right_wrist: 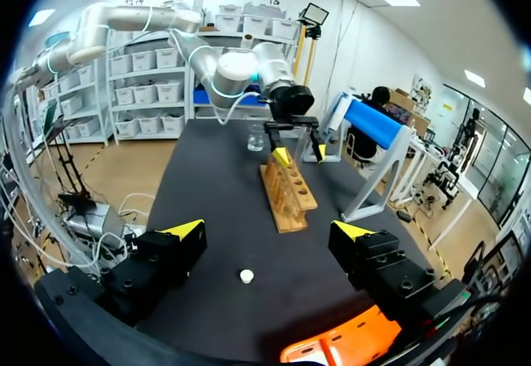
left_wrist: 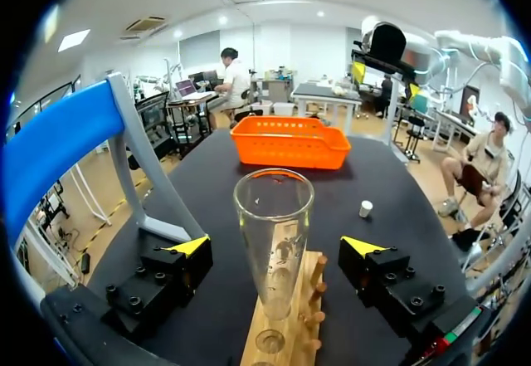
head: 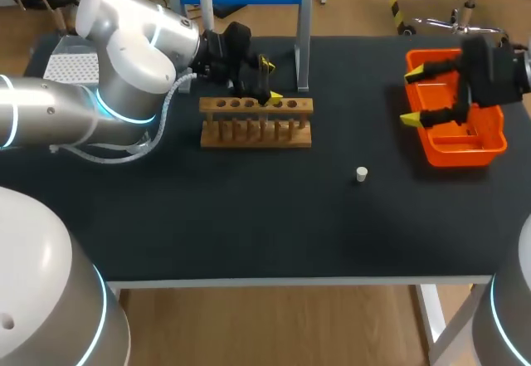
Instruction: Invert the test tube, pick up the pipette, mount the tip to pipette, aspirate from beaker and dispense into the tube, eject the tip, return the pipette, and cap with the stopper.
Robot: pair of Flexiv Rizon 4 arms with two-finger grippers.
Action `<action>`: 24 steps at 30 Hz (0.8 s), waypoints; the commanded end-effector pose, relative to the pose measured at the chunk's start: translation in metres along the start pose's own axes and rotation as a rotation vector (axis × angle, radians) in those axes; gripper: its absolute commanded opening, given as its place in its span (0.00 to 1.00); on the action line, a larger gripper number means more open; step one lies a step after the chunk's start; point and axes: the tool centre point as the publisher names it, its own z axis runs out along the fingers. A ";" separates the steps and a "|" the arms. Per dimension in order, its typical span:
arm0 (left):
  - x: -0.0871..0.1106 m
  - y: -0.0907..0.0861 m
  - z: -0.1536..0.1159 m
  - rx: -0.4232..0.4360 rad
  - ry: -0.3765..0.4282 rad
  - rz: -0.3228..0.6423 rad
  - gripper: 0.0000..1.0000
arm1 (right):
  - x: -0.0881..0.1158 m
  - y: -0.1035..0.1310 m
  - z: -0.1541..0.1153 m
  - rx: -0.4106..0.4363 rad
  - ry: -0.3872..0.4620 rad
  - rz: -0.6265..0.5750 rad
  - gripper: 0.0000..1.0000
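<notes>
Standing upright in the rack (left_wrist: 297,300), mouth up, the tube (left_wrist: 274,225) sits between the left gripper's (left_wrist: 275,246) wide-spread fingers, with neither finger touching the glass. Close beside that gripper rises the blue-barred stand (left_wrist: 58,146), its leg just off one finger. Beyond the tube, the stopper (left_wrist: 365,208) lies alone on the table (left_wrist: 207,183), between the rack and the orange bin (left_wrist: 289,142). The right gripper (head: 415,96) hangs over the bin, fingers wide apart and holding nothing. A beaker (right_wrist: 255,139) stands behind the rack, by the left arm.
</notes>
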 end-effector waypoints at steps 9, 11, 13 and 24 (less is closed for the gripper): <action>0.000 -0.001 0.000 -0.003 0.000 -0.001 1.00 | 0.003 0.000 -0.002 0.001 -0.004 0.000 1.00; 0.000 -0.001 0.000 -0.003 0.000 -0.001 1.00 | 0.003 0.000 -0.002 0.001 -0.004 0.000 1.00; 0.000 -0.001 0.000 -0.003 0.000 -0.001 1.00 | 0.006 -0.004 0.001 0.006 0.010 0.010 1.00; 0.000 -0.001 0.000 -0.003 0.000 -0.001 1.00 | 0.036 -0.064 0.029 0.074 0.032 0.088 1.00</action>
